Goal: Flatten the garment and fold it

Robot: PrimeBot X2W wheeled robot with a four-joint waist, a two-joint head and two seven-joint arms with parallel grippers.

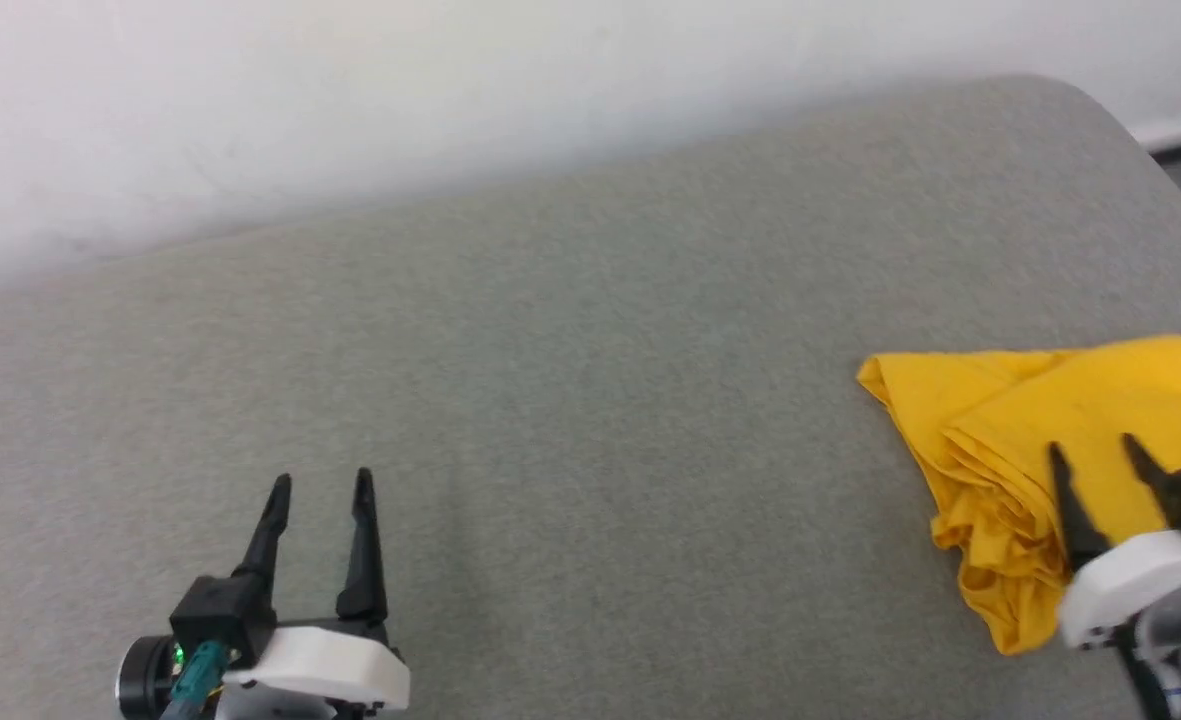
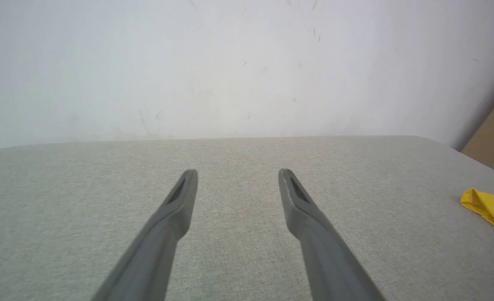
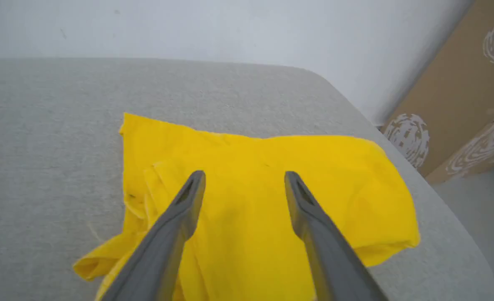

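The right gripper [image 1: 1093,446] stands with its two dark fingers spread wide and nothing pinched between them. Directly under and ahead of those fingers lies the garment [image 3: 251,188], a bright yellow T-shirt bunched into a loose, roughly folded heap on the grey fabric-covered surface [image 1: 590,400]. In the right wrist view the cloth reaches beyond both fingertips. A flat, smoother panel lies ahead of the claw and to its right. Crumpled layered folds and a rolled edge trail off to its left and back toward the wrist. The fingertips appear to hang just over the cloth, though from these angles it is hard to say whether they touch it. Past the garment, ahead of this claw, the surface curves to a rounded corner. To the claw's right a brown board [image 3: 460,83] with pale whorl marks leans near the white wall [image 1: 350,100]. The left gripper [image 1: 323,477] is likewise spread open and holds nothing, its fingers over bare grey fabric. The garment is well apart from it, off to its right. In the left wrist view one yellow corner of the shirt shows at the far right edge, level with the fingertips. The wall rises ahead of both claws beyond the far edge of the surface.
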